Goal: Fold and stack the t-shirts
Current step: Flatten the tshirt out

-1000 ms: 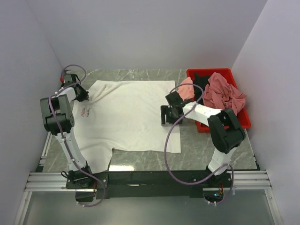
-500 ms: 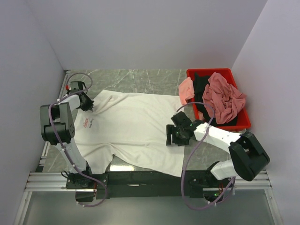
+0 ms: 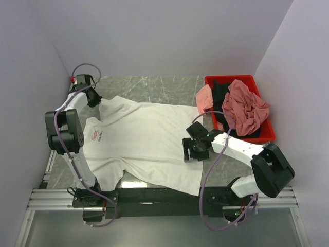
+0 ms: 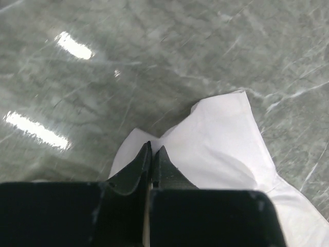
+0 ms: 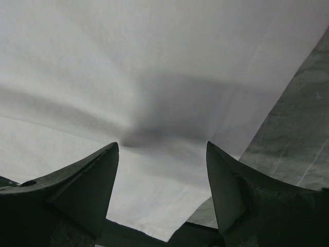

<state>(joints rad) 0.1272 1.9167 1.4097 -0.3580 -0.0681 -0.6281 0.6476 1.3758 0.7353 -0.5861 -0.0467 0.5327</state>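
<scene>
Left gripper [image 4: 153, 150] clenched on the white t-shirt's [image 3: 139, 135] far-left corner: draw it outward low and evenly. Your right gripper [image 5: 162, 146], released, hovers above the hem.

Counter [image 3: 154, 88]: grey-green marble, pale veins. Large t-shirt [image 3: 146, 136]: white, small red print [image 3: 95, 135] on its side far from bin [image 3: 218, 78]. Bin: red; inside, light pink tee [image 3: 204, 96], dusty rose tee [image 3: 247, 105], black tee [image 3: 221, 95].
</scene>
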